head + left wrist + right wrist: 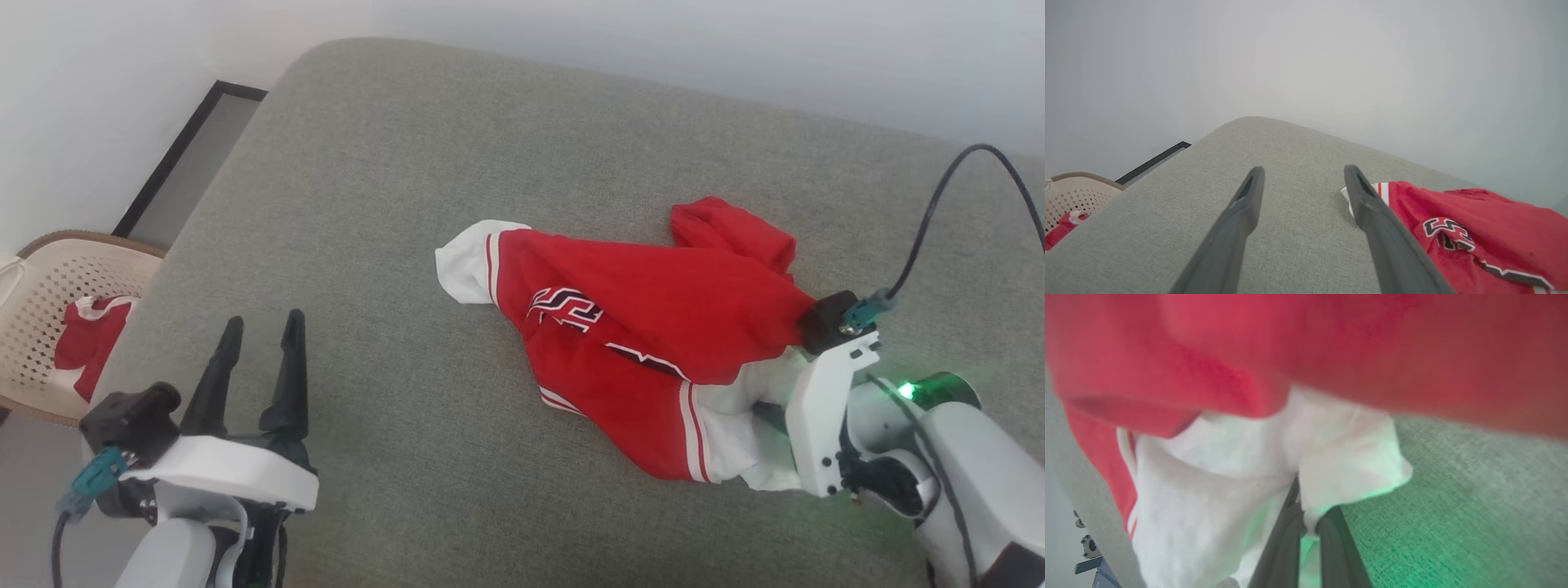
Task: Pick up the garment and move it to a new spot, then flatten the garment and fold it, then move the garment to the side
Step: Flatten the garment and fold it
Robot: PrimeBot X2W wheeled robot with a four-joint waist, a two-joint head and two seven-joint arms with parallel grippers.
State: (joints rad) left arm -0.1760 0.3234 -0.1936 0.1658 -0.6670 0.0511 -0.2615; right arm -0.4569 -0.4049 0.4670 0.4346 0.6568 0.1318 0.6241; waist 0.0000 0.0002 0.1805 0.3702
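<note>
The garment [653, 318], a red jersey with white sleeves and striped trim, lies bunched on the grey cushion [457, 163], right of centre. Part of its black lettering [563, 309] faces up. My right gripper [1306, 516] is shut on a white sleeve [1216, 490] at the garment's near right end. Its wrist [824, 400] sits against the cloth, which hides the fingertips. My left gripper [265, 320] hovers open at the lower left, well apart from the garment. In the left wrist view the left gripper [1304, 169] holds nothing, and the garment [1474, 220] lies just right of its right finger.
A cream perforated basket [33, 302] stands off the cushion's left edge with another red and white cloth [90, 339] inside. A pale wall runs behind the cushion. A black cable [939, 204] arcs up from my right wrist. Bare cushion stretches left of and beyond the garment.
</note>
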